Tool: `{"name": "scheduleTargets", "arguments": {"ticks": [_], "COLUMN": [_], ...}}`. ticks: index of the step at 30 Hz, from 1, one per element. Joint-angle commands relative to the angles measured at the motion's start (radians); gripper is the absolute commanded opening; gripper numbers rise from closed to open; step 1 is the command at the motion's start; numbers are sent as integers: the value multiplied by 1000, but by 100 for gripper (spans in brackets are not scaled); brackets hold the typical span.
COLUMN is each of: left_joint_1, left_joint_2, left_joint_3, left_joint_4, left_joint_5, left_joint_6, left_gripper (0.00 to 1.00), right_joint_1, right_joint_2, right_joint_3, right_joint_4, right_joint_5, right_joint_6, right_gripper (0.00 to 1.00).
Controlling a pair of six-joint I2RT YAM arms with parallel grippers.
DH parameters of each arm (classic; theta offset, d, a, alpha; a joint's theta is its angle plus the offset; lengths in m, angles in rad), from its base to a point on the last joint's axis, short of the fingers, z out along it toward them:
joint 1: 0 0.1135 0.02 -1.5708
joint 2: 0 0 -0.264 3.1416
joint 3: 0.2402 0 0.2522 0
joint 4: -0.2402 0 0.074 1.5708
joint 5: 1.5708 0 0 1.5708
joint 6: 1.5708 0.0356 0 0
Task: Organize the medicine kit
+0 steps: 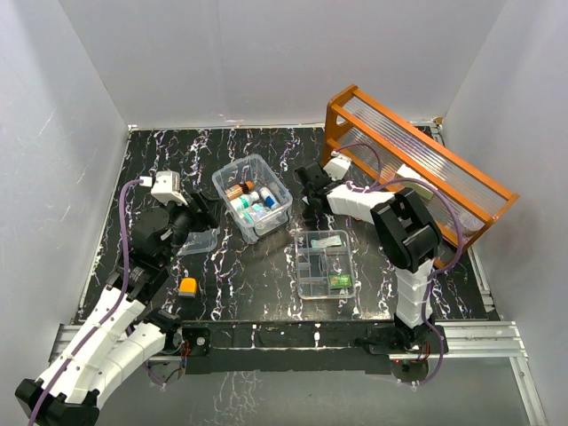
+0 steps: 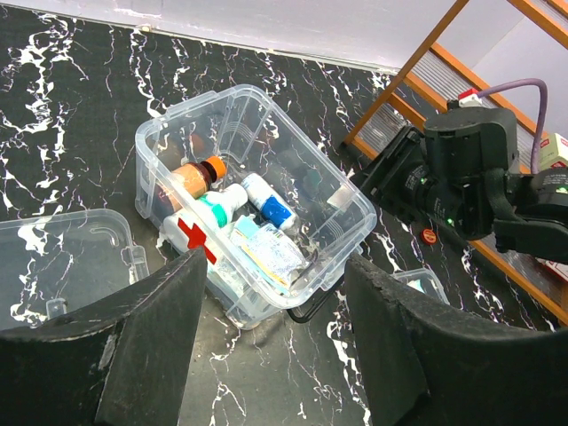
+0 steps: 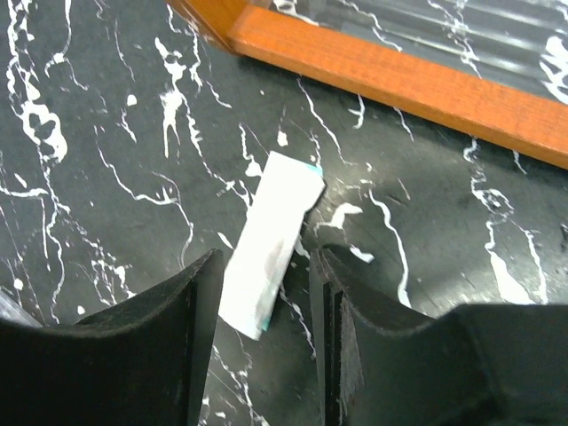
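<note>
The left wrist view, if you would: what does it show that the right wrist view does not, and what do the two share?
Only the left wrist view shows the clear kit box holding bottles and a red cross mark, a clear lid lying beside it, and the right arm. Only the right wrist view shows a white packet lying flat between the right jaws, which stand apart. Both show the black marbled table and the orange wooden rack.

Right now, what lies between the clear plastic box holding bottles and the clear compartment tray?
Nothing: in the top view only bare black marbled tabletop separates the clear plastic box from the compartment tray.
</note>
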State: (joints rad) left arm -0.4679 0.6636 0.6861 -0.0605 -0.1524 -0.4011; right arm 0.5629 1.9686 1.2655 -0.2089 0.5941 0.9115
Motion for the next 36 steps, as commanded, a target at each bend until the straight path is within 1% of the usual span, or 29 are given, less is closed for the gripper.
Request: {"name": "scheduleTargets", "arguments": {"ticks": [1, 7, 9, 12, 14, 18, 21, 29, 34, 36], "left_joint_1": [2, 2, 2, 2, 2, 2, 2, 2, 2, 2], "left_joint_2": [-7, -7, -6, -4, -5, -5, -5, 1, 17, 27], "left_joint_3": [-9, -10, -11, -10, -10, -11, -11, -10, -8, -9], "left_joint_4": [18, 20, 21, 21, 22, 21, 19, 25, 39, 47], "left_joint_5": [5, 5, 5, 4, 5, 6, 5, 22, 75, 104], "left_joint_6": [1, 1, 1, 1, 1, 0, 1, 2, 4, 4], "left_gripper": [62, 62, 62, 62, 62, 62, 62, 62, 63, 63], "right_joint_1": [7, 8, 9, 15, 15, 17, 16, 16, 16, 16], "right_joint_2": [42, 99, 106, 103, 101, 90, 70, -54, -201, -285], "right_joint_3": [82, 128, 131, 121, 114, 106, 93, 13, -78, -125], "right_joint_4": [-17, -33, -48, -54, -55, -59, -58, -35, -27, -29], "right_joint_5": [91, 100, 107, 118, 122, 119, 120, 83, 7, -32], "right_joint_6": [63, 52, 58, 65, 66, 70, 77, 81, 79, 78], "right_gripper": [43, 42, 40, 34, 28, 9, 0, 0, 0, 0]}}
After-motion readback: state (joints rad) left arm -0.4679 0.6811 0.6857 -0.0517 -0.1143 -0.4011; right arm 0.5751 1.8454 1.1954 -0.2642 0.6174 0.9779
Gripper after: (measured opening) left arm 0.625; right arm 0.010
